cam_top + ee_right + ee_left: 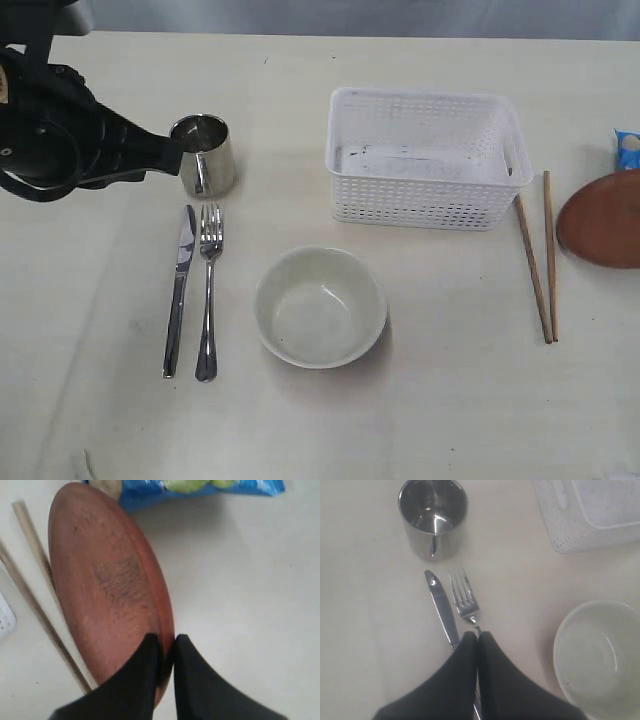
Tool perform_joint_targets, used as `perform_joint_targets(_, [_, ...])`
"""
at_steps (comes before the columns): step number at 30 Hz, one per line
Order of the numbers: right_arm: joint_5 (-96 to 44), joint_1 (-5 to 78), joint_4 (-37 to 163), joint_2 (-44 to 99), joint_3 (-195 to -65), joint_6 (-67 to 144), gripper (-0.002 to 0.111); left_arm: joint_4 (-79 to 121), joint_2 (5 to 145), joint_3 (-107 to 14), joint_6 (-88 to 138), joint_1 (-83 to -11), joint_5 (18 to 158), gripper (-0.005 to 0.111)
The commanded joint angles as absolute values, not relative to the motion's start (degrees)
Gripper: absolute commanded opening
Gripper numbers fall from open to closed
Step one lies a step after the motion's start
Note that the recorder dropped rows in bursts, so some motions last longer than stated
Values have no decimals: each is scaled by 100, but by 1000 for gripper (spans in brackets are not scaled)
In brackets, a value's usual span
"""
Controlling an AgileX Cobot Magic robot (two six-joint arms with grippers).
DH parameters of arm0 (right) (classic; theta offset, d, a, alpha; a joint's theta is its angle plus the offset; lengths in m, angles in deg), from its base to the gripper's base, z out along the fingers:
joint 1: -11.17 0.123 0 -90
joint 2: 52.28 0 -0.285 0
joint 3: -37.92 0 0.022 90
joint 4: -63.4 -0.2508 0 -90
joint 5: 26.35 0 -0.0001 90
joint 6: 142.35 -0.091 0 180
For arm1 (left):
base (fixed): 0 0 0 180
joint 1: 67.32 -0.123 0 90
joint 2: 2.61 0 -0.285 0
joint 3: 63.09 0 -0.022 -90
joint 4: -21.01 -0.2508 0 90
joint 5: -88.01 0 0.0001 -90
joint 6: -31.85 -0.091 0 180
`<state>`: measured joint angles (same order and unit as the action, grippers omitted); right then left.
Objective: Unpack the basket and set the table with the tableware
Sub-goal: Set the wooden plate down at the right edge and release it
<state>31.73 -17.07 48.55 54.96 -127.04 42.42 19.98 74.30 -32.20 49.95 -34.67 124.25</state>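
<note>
The white basket (425,155) stands at the back of the table (450,400) with nothing showing inside. A steel mug (205,155), knife (180,290), fork (208,290) and cream bowl (320,305) lie on the left half. Two chopsticks (540,260) lie right of the basket. The brown plate (605,215) is cut off by the right edge of the exterior view. My left gripper (478,635) is shut and empty, with its tip (170,152) beside the mug. My right gripper (167,640) is shut on the plate's rim (165,615).
A blue snack bag (628,148) lies behind the plate at the far right, also in the right wrist view (200,490). The left arm's black body covers the table's back left corner.
</note>
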Motion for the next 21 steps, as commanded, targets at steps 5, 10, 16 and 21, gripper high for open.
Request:
perform_joint_targets(5, [3346, -1731, 6054, 5450, -12265, 3190, 0, 2023, 7420, -3224, 4971, -3469, 12496, 0])
perform_joint_targets(10, [2949, -1731, 6531, 5455, -12172, 2708, 0, 2023, 7341, -3224, 4971, -3469, 12491, 0])
perform_joint_targets(16, [2462, -1731, 6560, 5774, -12172, 2654, 0, 2035, 7318, -3224, 4971, -3469, 12491, 0])
perform_joint_targets(21, [2076, -1731, 6488, 6295, -12214, 2654, 0, 2035, 7320, -3224, 4971, -3469, 12467, 0])
